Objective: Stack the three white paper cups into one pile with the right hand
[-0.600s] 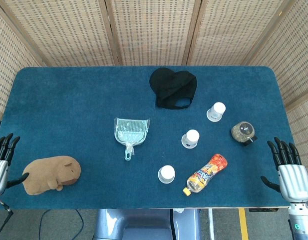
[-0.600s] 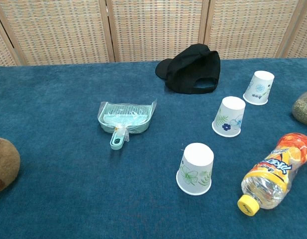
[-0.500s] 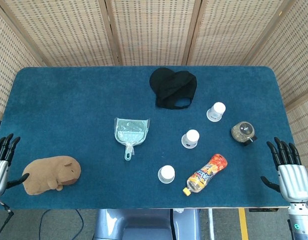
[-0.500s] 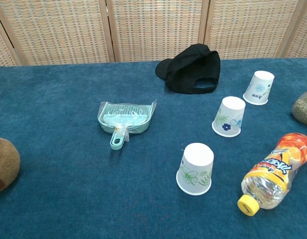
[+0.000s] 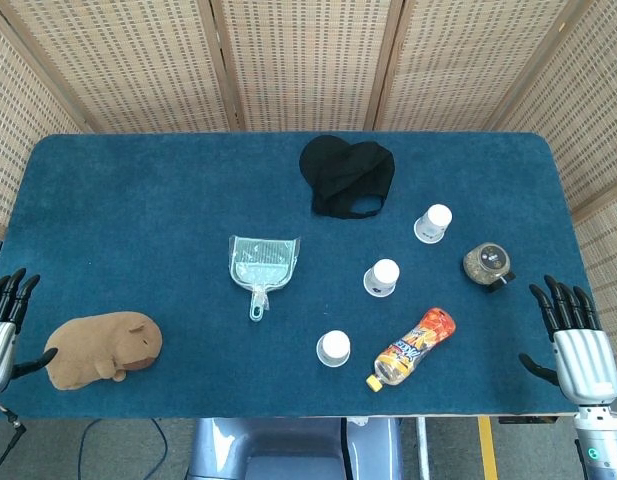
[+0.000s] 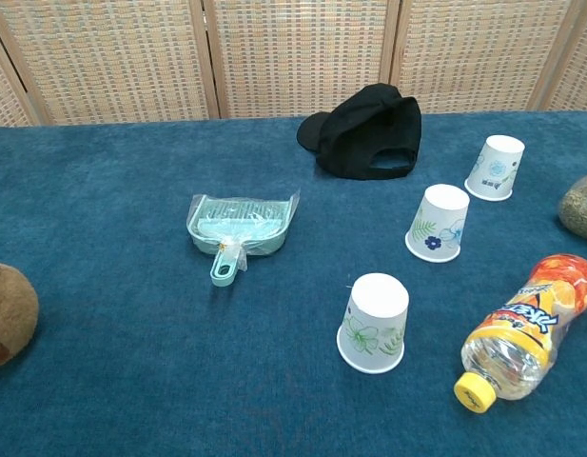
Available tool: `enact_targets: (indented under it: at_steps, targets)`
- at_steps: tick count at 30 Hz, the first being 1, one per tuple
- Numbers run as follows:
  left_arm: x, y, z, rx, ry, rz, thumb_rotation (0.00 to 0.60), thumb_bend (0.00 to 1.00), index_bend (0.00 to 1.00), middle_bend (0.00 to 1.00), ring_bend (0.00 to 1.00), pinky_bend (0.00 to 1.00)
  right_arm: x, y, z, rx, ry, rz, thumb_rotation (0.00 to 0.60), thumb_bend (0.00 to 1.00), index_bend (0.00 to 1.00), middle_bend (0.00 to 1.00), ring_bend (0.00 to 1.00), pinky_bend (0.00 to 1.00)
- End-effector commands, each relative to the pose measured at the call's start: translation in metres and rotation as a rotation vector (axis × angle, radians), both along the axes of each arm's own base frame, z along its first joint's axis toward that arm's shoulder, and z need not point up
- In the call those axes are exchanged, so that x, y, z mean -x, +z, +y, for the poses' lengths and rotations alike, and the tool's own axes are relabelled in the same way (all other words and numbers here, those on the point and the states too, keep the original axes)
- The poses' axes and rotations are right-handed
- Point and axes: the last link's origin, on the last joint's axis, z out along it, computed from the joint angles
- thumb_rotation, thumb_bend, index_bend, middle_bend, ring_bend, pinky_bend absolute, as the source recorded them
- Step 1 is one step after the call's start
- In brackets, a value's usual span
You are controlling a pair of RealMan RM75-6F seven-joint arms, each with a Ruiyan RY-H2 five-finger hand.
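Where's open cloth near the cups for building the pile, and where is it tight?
Free: the cloth between the dustpan and the middle cup, below the black cap. Also the far left half above the plush toy. Crowded: the right side, where the juice bottle and jar flank the cups.

Three white paper cups with flower prints stand upside down, apart from each other: near cup (image 6: 373, 324), middle cup (image 6: 439, 223), far cup (image 6: 495, 168)
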Motion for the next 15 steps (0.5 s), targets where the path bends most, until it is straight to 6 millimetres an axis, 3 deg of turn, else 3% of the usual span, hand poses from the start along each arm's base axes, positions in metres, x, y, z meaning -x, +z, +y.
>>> enact_targets:
  at_steps: [1, 15]
  targets:
    - [0.0, 0.0006, 0.0001, -0.001, 0.001, -0.002, 0.6, 0.03, 0.0, 0.0, 0.0, 0.0, 0.0002, -0.0004, 0.0, -0.005, 0.002, 0.0, 0.6, 0.11, 0.12, 0.0, 0.0, 0.0]
    - [0.0003, 0.0009, 0.0002, -0.001, 0.006, -0.005, 0.6, 0.03, 0.0, 0.0, 0.0, 0.0, -0.0017, -0.001, -0.0022, -0.024, 0.038, -0.007, 0.6, 0.11, 0.15, 0.0, 0.0, 0.0]
